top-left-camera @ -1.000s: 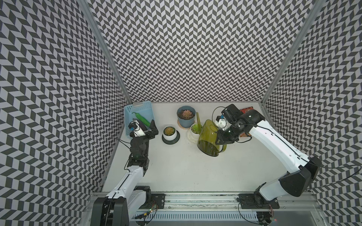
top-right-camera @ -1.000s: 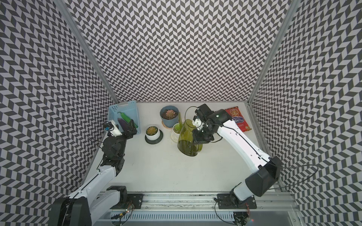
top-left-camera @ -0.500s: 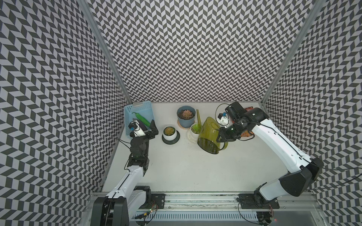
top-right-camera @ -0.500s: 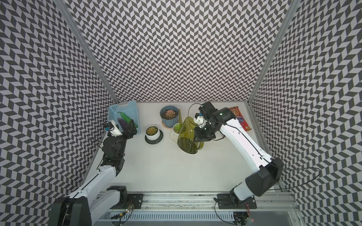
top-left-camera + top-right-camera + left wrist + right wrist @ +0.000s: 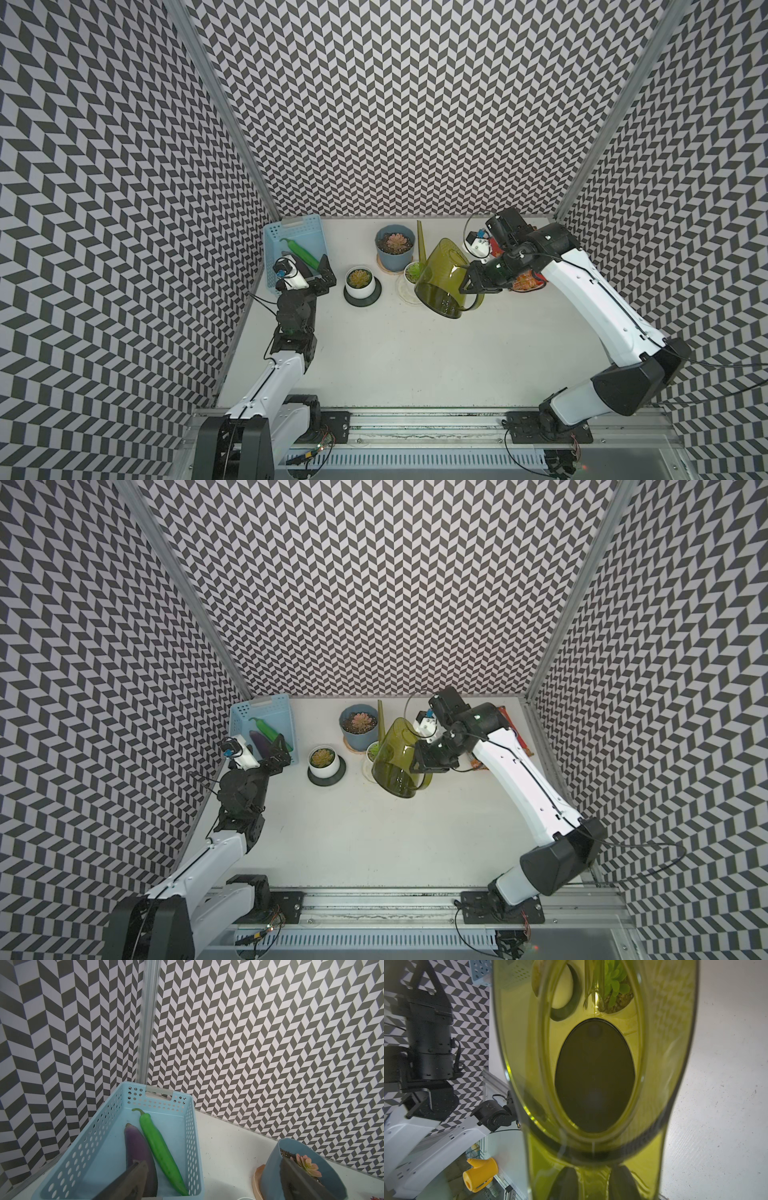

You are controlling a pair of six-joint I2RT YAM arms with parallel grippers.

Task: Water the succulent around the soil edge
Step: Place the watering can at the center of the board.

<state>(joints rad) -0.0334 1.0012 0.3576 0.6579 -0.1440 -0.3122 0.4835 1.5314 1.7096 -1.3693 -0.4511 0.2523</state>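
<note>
Here's the right end effector (image 5: 471, 286), clamped tight on the handle of the olive watering can (image 5: 440, 270), and the can hangs tipped above the tabletop (image 5: 415, 353), its dark base swung toward the front rail and its long spout (image 5: 420, 243) aimed at the back wall. That tilt looks deliberate: holding by the handle at the rear lets the wrist roll the body and send water up the thin tube. The target, by my reading, is the pink succulent (image 5: 395, 241) in the blue pot (image 5: 392, 261), standing at the back of the tabletop. In both top views the spout's tip sits just beside that pot's rim on the can's side, right where the soil edge would be, though I cannot tell whether any water is running. So the plant lies beyond the can, ahead of the clamped fingers, with the whole can between them. A small green succulent (image 5: 412, 272) sits tucked against the can, half hidden by it, and a third one in a white pot (image 5: 359, 286) stands apart toward the left arm. Over there the left end effector (image 5: 326, 275) holds nothing, jaws spread wide, parked by the blue basket (image 5: 299, 230), well clear of the pour.
</note>
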